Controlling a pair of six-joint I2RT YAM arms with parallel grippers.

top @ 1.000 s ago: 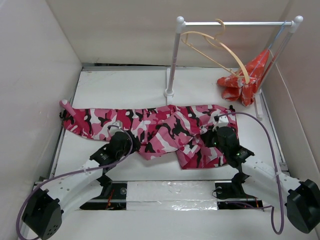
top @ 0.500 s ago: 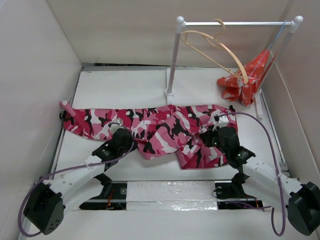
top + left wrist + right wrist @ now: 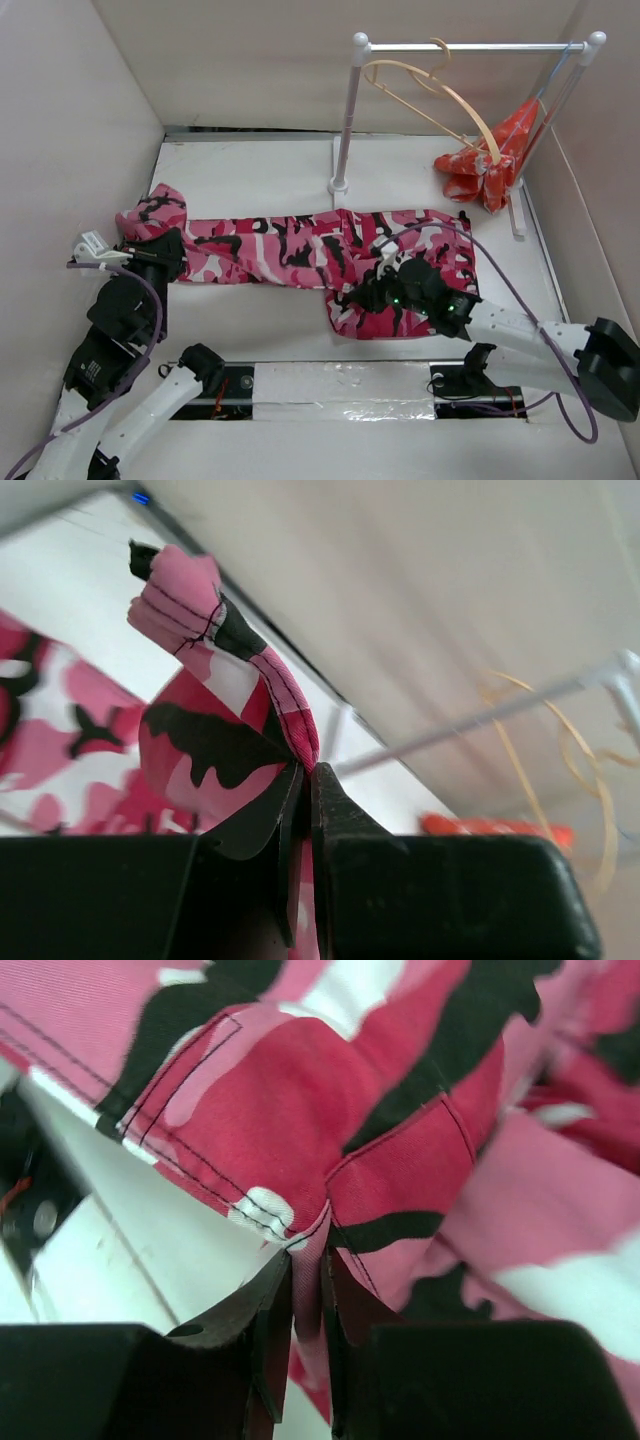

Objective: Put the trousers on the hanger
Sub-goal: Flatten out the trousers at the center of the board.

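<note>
The white table (image 3: 260,165) is carrying the camouflage trousers (image 3: 290,250), which are lying stretched across its middle from nine o'clock towards three o'clock. Their nine o'clock end is standing raised off the surface and their other end is bunching at about five o'clock. The white rail (image 3: 470,46) is standing at one o'clock, with the wooden hanger (image 3: 484,132) hanging from it by its hook, well apart from the trousers. A red-orange cloth (image 3: 485,165) is hanging at two o'clock. The left gripper (image 3: 305,780) is clamping the raised end, jaws all but touching. The right gripper (image 3: 308,1270) is pinching a fold of trousers, jaws narrowly parted around it.
</note>
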